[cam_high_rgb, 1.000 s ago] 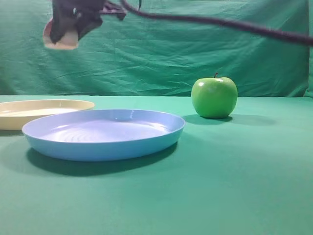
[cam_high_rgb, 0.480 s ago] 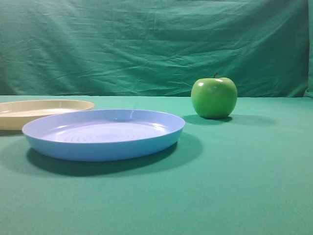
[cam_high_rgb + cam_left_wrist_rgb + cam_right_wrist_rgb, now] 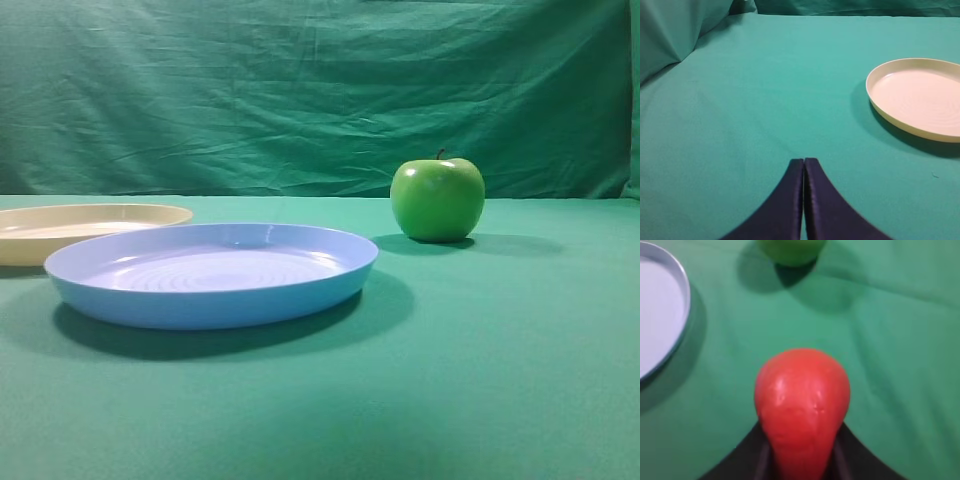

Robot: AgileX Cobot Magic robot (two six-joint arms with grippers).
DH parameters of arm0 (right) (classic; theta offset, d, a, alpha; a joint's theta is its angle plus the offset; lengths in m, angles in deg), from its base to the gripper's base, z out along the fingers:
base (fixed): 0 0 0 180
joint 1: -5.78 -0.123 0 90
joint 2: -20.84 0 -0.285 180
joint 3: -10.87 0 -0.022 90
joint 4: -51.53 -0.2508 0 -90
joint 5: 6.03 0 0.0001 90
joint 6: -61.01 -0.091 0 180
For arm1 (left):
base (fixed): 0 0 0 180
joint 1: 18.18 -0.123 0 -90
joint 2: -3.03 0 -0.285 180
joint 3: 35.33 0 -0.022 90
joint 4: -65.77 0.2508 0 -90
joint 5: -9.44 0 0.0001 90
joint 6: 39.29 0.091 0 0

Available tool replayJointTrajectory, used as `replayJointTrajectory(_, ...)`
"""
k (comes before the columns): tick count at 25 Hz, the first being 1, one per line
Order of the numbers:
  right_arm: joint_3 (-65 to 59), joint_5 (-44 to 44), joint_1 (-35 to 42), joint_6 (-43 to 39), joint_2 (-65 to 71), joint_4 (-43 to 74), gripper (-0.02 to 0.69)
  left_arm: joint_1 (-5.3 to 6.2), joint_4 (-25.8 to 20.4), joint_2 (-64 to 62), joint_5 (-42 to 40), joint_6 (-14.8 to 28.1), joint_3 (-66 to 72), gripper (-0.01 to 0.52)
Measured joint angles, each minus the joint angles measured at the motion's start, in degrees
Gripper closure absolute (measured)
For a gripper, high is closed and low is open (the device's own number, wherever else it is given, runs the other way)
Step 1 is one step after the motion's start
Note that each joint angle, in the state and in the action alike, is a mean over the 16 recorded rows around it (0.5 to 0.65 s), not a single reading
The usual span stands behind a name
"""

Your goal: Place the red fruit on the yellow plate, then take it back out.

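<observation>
Carrying the red fruit [image 3: 801, 405] clamped in the right claw [image 3: 801, 452], high above the green surface [image 3: 890, 340], with the blue plate [image 3: 660, 315] at ten o'clock and the green apple [image 3: 790, 250] at twelve in the right wrist view. Idling at the other side with the left claw [image 3: 804, 200] pressed closed on nothing, the bare yellow plate [image 3: 920, 97] lying at two o'clock from it. Best done by keeping the squeeze steady, lowering to the green surface and loosening only once settled, lest the round thing roll.
</observation>
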Motion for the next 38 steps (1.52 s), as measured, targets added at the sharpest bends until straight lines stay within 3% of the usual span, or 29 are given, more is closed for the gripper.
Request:
replayJointTrajectory(7, -8.53, 9.37, 3.29, 0.01, 3.59, 1.08, 0.481, 0.00, 0.00, 0.00, 0.00, 0.00, 0.00, 0.514)
replayJointTrajectory(11, -10.47, 14.29, 3.85, 0.05, 7.82, 1.81, 0.441, 0.00, 0.00, 0.00, 0.00, 0.00, 0.00, 0.514)
replayJointTrajectory(19, -10.48, 18.31, 3.92, 0.14, 14.06, 3.29, 0.221, 0.00, 0.00, 0.00, 0.00, 0.00, 0.00, 0.514)
replayJointTrajectory(24, -7.80, 15.17, 3.92, 0.14, 13.89, 3.71, 0.074, 0.00, 0.00, 0.00, 0.00, 0.00, 0.00, 0.514)
replayJointTrajectory(27, -4.75, 11.08, 3.92, 0.14, 12.20, 3.91, 0.029, 0.00, 0.00, 0.00, 0.00, 0.00, 0.00, 0.514)
replayJointTrajectory(32, 1.88, 2.12, 3.92, 0.13, 7.46, 4.20, 0.104, 0.00, 0.00, 0.00, 0.00, 0.00, 0.00, 0.514)
replayJointTrajectory(38, 8.64, -8.07, 3.92, 0.08, -1.22, 4.25, 0.338, 0.00, 0.00, 0.00, 0.00, 0.00, 0.00, 0.514)
